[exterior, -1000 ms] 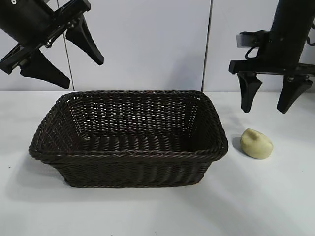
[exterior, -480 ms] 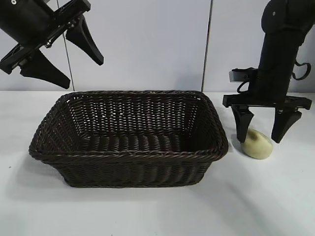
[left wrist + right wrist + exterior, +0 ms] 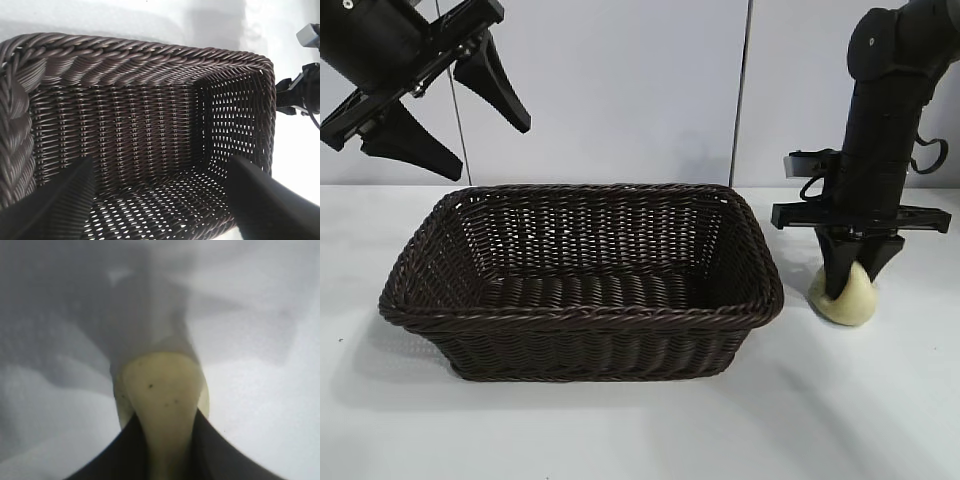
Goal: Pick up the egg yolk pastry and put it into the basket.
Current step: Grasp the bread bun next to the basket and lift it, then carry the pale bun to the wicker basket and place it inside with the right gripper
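The egg yolk pastry (image 3: 842, 300) is a small pale yellow lump on the white table, just right of the basket (image 3: 582, 312). My right gripper (image 3: 851, 286) stands straight down on it, shut on the pastry, which is squeezed between the two black fingers. In the right wrist view the pastry (image 3: 162, 390) bulges out from between the fingers (image 3: 120, 455). The dark brown wicker basket sits at the table's middle with nothing inside. My left gripper (image 3: 445, 120) hangs open high above the basket's left end; its wrist view looks down into the basket (image 3: 150, 55).
A white table (image 3: 640, 430) carries everything, with a pale panelled wall behind. Bare table lies in front of the basket and to the right of the pastry. The right arm's body (image 3: 300, 95) shows past the basket's far end in the left wrist view.
My right gripper came down from above the table onto the pastry and its fingers closed on it, squeezing it narrower. The left arm and the basket have not moved.
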Action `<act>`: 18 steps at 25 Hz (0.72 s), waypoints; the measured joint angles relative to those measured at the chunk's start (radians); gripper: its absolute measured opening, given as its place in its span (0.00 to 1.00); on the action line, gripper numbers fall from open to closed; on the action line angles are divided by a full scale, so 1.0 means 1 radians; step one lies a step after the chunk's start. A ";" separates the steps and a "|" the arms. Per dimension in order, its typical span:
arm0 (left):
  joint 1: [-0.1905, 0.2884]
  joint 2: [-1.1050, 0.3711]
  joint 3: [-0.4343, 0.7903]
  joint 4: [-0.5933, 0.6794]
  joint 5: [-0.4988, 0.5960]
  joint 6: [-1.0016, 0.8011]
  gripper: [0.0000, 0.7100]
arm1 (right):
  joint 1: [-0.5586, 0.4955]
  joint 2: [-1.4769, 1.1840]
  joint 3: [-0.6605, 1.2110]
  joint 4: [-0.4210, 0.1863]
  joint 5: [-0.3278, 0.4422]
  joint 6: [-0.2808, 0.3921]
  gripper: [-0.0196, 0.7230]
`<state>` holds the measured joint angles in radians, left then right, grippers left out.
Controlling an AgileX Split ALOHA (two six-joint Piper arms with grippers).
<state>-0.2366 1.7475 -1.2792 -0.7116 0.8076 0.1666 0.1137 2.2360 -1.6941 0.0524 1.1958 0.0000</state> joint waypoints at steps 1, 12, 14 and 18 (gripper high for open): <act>0.000 0.000 0.000 0.000 0.000 0.000 0.75 | 0.000 -0.015 0.000 0.000 0.002 0.000 0.08; 0.000 0.000 0.000 0.000 0.000 0.000 0.75 | 0.000 -0.302 0.000 0.060 0.019 -0.027 0.07; 0.000 0.000 0.000 0.000 0.000 0.000 0.75 | 0.000 -0.338 0.000 0.070 0.022 -0.039 0.07; 0.000 0.000 0.000 0.000 0.000 0.000 0.75 | 0.000 -0.354 0.000 0.091 0.033 -0.046 0.07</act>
<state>-0.2366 1.7475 -1.2792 -0.7116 0.8076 0.1666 0.1137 1.8817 -1.6941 0.1434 1.2284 -0.0463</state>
